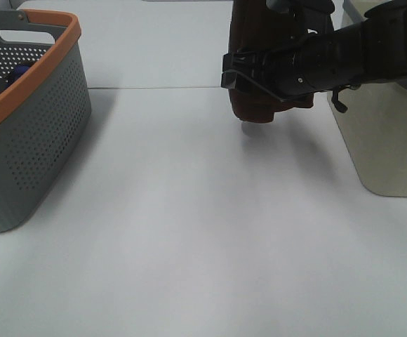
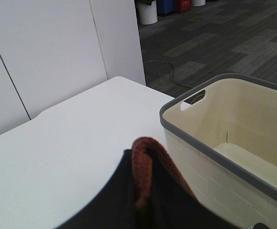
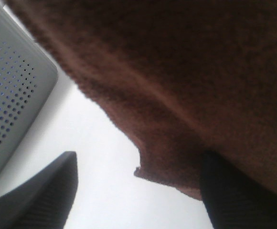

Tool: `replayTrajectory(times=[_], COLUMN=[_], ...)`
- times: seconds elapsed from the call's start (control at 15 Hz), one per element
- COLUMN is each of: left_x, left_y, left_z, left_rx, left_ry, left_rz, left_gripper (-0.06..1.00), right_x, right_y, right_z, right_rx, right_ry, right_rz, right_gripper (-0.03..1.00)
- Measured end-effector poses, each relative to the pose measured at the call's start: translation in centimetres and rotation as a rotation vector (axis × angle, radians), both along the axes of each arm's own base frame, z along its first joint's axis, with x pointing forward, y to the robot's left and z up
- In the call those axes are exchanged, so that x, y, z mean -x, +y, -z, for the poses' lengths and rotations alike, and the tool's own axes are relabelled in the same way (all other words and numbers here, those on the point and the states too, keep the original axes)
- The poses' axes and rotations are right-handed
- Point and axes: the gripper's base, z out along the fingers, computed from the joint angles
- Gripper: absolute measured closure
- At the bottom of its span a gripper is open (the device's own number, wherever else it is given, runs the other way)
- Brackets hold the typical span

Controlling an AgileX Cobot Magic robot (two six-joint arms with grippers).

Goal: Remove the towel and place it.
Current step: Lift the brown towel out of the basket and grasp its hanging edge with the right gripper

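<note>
Hanging above the far worktop (image 1: 189, 232), the towel (image 1: 258, 107) had its lower edge off the white surface, with open room between the grey basket (image 1: 42, 140) and the beige basket (image 1: 386, 147). Left fingers (image 2: 105, 205) pinched its top fold shut. The right arm (image 1: 344, 60) lay level across the cloth, and right fingers (image 3: 43, 191) stood wide apart at its lower edge, not closed on it.

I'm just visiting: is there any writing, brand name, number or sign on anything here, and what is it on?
No text can be read in any view.
Towel: plain, no tag showing.
Grey basket and cream basket: no label visible.
Black arm: no legible marking.
Far bins on the floor: too small to tell.
</note>
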Motion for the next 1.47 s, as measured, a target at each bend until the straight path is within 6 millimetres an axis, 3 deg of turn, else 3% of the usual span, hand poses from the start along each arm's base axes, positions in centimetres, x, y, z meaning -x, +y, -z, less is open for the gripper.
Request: replayTrajectory(times=[0.27,0.6,0.93,1.2,1.47], left_x=[0.0,0.0,0.0,0.0,0.0], left_y=[0.0,0.0,0.0,0.0,0.0], left_z=[0.0,0.0,-0.2,-0.2,-0.2], left_rx=[-0.009,-0.019,-0.025,-0.024,-0.024], left_ry=[-0.008,-0.019,-0.049,-0.051,-0.051], left_rz=[0.0,0.0,0.006,0.006,0.006], left_gripper=[0.94,0.94,0.94,0.94,0.94], right_x=[-1.0,-1.2,-1.4,-1.3,-1.8], right_y=[0.3,-0.6,-1.0,-0.7,-0.2], right_z=[-1.0,-1.0,-1.1,-1.1,2.1], right_rx=[-0.057,0.005,0.117,0.08,0.088], right_ry=[-0.021,-0.036,-0.078,-0.068,0.012], right_rz=[0.05,0.131,0.092,0.08,0.058], right_gripper=[0.26,0.42,0.54,0.54,0.52])
